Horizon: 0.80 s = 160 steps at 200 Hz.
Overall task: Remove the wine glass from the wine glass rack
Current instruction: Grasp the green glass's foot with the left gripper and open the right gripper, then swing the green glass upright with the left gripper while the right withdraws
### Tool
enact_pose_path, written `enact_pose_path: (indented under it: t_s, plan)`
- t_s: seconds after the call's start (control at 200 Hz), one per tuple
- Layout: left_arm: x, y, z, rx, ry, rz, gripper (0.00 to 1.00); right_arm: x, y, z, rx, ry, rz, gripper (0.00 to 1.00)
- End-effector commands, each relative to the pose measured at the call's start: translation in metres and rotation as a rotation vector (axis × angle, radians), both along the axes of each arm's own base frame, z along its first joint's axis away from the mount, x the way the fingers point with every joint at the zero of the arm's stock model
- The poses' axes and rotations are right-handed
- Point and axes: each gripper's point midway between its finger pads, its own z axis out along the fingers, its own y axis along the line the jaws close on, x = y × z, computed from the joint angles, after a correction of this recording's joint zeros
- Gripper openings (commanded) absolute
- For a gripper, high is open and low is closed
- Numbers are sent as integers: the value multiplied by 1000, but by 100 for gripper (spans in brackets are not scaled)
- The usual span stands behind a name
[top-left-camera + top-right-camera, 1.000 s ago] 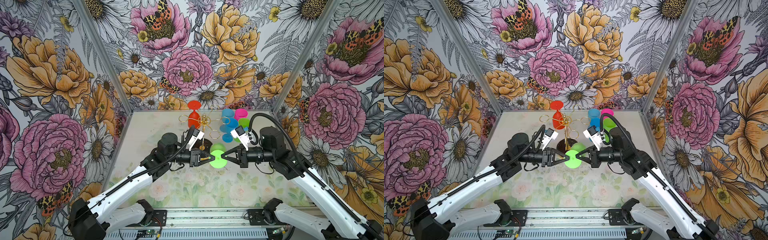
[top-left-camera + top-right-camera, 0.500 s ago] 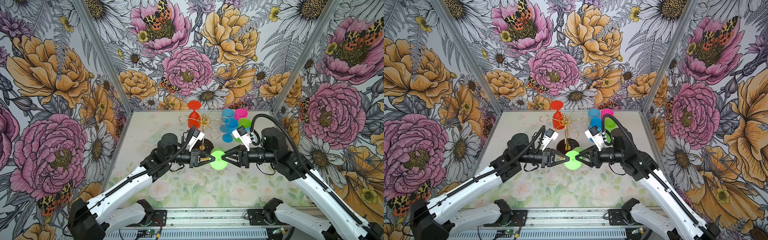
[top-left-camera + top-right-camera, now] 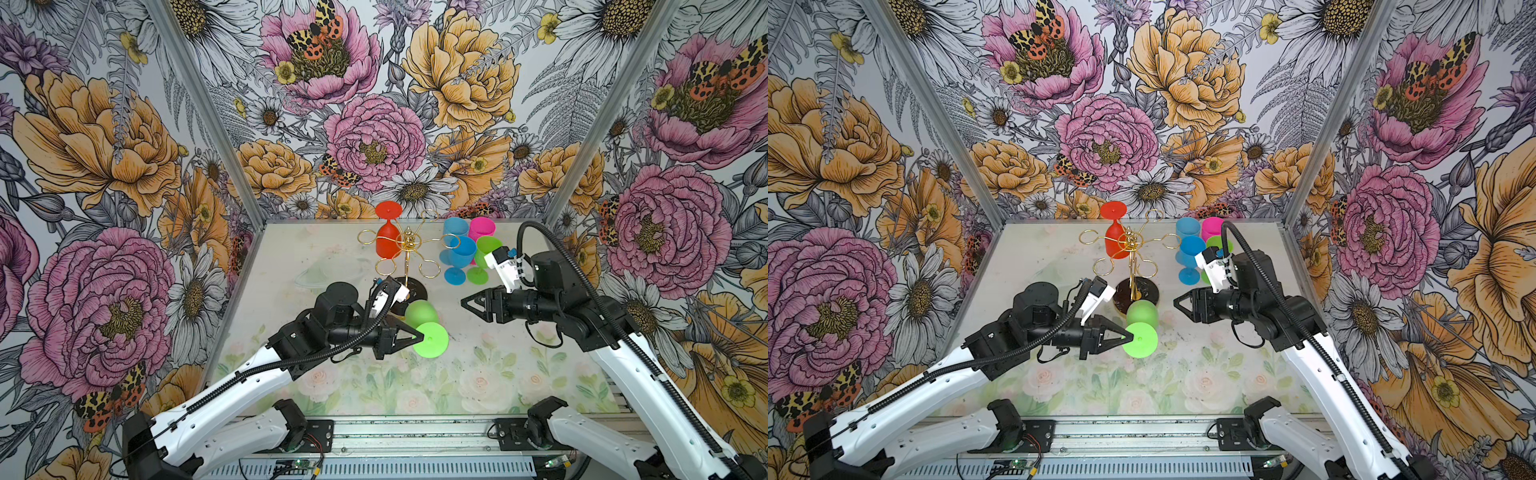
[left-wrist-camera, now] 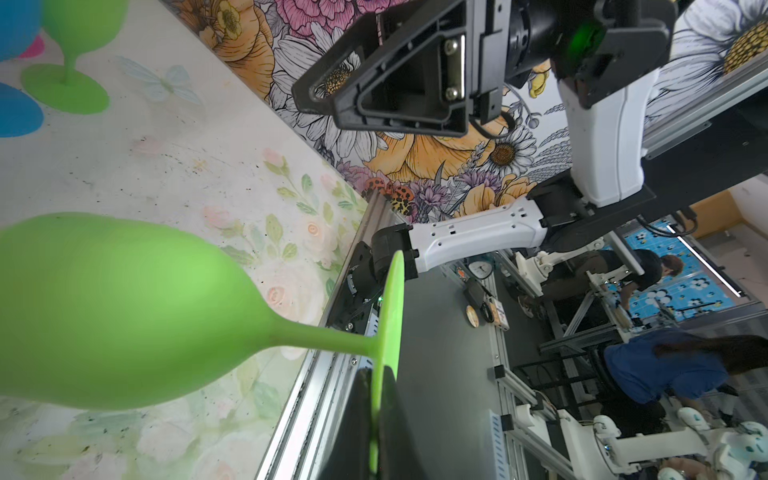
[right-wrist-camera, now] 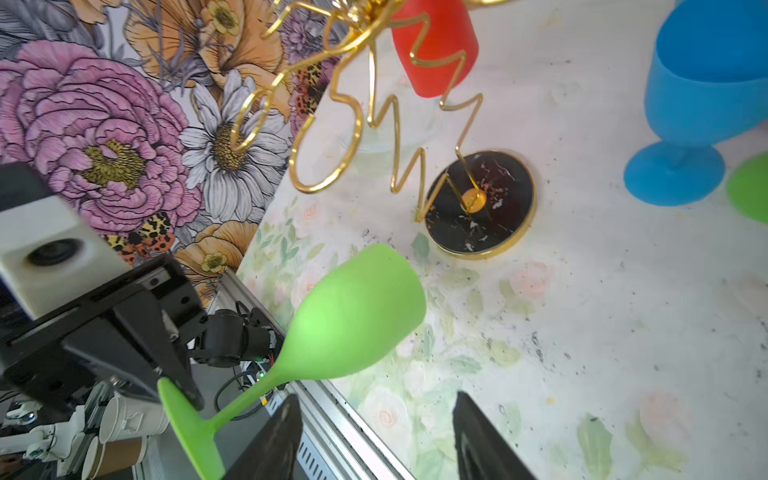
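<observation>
Top views: the green glass [image 3: 422, 313] is off the rack [image 3: 409, 241] and hangs foot-up and tilted over the front of the table [image 3: 498, 365], its bowl near the rack's black base but apart from it. The left end effector [image 3: 419, 337] is clamped on the rim of the foot. The right end effector [image 3: 469, 306] sits well apart to the right with nothing in it; its jaws are parted. A red glass [image 3: 1115, 245] hangs on the rack [image 3: 1131, 243]. Standing glasses [image 3: 1190, 253] are grouped at the back right.

Left wrist: dark fingers [image 4: 390, 415] pinch the thin foot disc edge-on, with the stem and bowl sticking out sideways. That's a small contact, so I'd judge it slip-prone.

Right wrist: this end effector's own jaws are spread [image 5: 374, 436], and the green glass [image 5: 357, 311] is clear of them. The rack base [image 5: 482, 203] is just beyond the bowl.

Doing it well, as I judge it:
- Carry the glass forward and away from the rack wires before turning it.
- Rotate slowly so the foot doesn't twist in the pinch.
- Land it on bare table, away from the standing group.
- Keep the right arm out of the path.
</observation>
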Motion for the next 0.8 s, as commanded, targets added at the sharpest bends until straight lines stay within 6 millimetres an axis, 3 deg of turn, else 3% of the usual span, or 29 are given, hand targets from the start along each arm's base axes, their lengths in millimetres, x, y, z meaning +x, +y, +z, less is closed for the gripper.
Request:
enact_pose_path:
  t_s: [0.0, 0.3, 0.796]
  plan:
    - [-1, 1, -2, 55, -187, 22, 0, 9, -25, -17, -147, 34, -100, 60]
    - [-7, 6, -23, 184, -574, 28, 0, 26, -18, -31, -157, 121, -108, 61]
    - [-16, 13, -63, 422, -1070, -93, 0, 40, 1, -13, -65, 122, -83, 62]
